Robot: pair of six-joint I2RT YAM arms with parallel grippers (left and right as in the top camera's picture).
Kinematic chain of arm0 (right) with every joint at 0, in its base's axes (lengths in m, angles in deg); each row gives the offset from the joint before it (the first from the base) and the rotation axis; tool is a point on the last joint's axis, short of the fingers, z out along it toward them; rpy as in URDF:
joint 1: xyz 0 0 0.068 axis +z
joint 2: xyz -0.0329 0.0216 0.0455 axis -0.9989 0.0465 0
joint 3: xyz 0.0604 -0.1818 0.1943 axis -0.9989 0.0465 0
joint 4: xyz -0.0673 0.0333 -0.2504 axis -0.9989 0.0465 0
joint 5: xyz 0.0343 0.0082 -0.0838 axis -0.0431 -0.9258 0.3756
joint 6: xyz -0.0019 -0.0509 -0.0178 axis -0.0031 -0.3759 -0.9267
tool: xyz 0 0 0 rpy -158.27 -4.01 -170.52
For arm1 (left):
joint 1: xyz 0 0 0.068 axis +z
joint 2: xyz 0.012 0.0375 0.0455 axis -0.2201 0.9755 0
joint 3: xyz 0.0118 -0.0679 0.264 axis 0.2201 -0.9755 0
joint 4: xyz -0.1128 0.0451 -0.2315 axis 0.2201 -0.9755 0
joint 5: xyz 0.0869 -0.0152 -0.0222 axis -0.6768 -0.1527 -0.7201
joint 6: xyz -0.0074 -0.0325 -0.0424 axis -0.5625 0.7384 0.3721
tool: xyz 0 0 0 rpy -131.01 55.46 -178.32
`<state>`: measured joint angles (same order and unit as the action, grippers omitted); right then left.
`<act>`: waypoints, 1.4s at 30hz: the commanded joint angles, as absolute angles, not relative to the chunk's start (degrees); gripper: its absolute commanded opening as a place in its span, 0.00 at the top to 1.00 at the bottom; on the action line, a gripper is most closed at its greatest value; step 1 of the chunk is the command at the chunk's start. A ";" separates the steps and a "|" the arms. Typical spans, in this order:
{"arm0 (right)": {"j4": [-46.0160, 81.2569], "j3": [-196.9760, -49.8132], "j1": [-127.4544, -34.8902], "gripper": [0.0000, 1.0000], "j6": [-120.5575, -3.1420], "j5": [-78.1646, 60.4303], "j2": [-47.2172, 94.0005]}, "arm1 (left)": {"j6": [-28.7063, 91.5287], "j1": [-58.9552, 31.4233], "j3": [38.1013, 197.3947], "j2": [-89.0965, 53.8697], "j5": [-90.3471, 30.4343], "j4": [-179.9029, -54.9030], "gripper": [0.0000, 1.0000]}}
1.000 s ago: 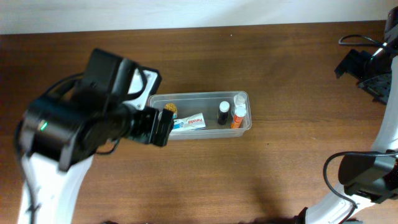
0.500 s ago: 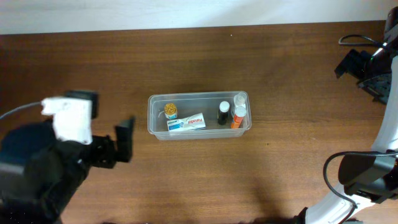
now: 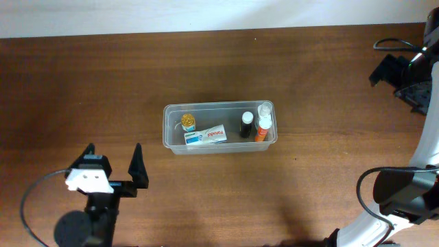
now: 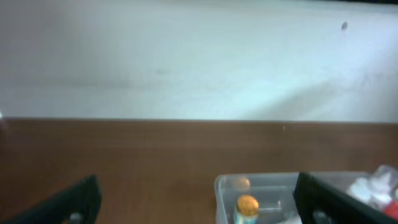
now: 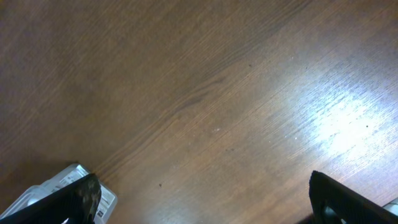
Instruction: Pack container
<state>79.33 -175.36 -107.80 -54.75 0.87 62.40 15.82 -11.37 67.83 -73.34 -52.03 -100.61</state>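
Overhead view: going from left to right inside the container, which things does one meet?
In the container: yellow-capped bottle → white box → black bottle → orange bottle.

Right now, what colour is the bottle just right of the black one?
Orange, with a white cap. The overhead view shows that bottle best.

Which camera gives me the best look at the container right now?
Overhead: the whole container shows from above, all four sides and its contents. Left wrist catches only one end of it, cut off at the frame's bottom edge. Right wrist shows mostly table; only a corner of the container shows at the lower left.
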 commanded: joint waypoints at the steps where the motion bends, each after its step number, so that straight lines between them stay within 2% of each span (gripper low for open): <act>1: 79.33 -176.06 -107.65 0.02 -54.44 1.37 62.02 | 14.64 -10.00 60.92 -78.06 -49.58 -94.68 0.01; 8: 79.33 -176.06 -107.65 0.02 -54.44 1.37 62.02 | 14.61 -9.78 52.11 -84.29 -49.63 -84.19 0.01; 19: 79.33 -176.06 -107.65 0.02 -54.44 1.37 62.02 | 14.64 -9.78 44.72 -88.99 -49.63 -78.05 0.01; 30: 79.33 -176.06 -107.65 0.02 -54.46 1.37 62.02 | 13.35 -9.76 38.58 -88.99 -52.47 -79.78 0.01; 36: 79.33 -176.06 -107.65 0.02 -54.44 1.37 62.02 | 13.15 -9.78 38.34 -88.97 -54.37 -87.86 0.01; 42: 79.33 -176.06 -107.67 0.02 -54.46 1.37 62.02 | 13.17 -9.78 38.36 -88.97 -54.37 -87.60 0.01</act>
